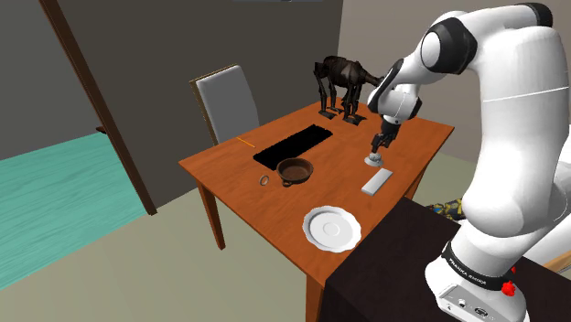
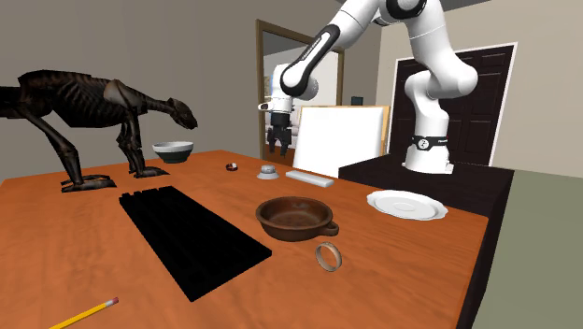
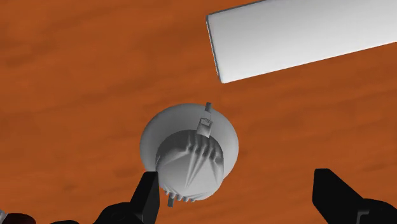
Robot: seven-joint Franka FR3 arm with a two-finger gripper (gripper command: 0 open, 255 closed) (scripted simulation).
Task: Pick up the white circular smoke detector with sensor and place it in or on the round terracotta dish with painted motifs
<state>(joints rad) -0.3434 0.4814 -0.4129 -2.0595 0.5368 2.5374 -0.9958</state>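
Note:
The white circular smoke detector (image 1: 375,160) (image 2: 268,171) (image 3: 189,153) sits on the orange-brown wooden table (image 1: 229,169), next to a white flat bar. My black gripper (image 1: 378,148) (image 2: 278,143) (image 3: 238,184) hangs just above it, open, with nothing held. In the wrist view the detector lies close to one finger (image 3: 147,194), off the middle of the gap. The round brown dish (image 1: 295,169) (image 2: 296,218) with small handles stands empty toward the shoulder view's left of the detector.
A white flat bar (image 1: 376,181) (image 3: 305,38) lies beside the detector. A white plate (image 1: 331,227), a black mat (image 1: 293,144), a dark animal skeleton figure (image 1: 340,84), a small ring (image 2: 328,256), a bowl (image 2: 173,150) and a pencil (image 2: 89,313) share the table. A chair (image 1: 227,101) stands behind it.

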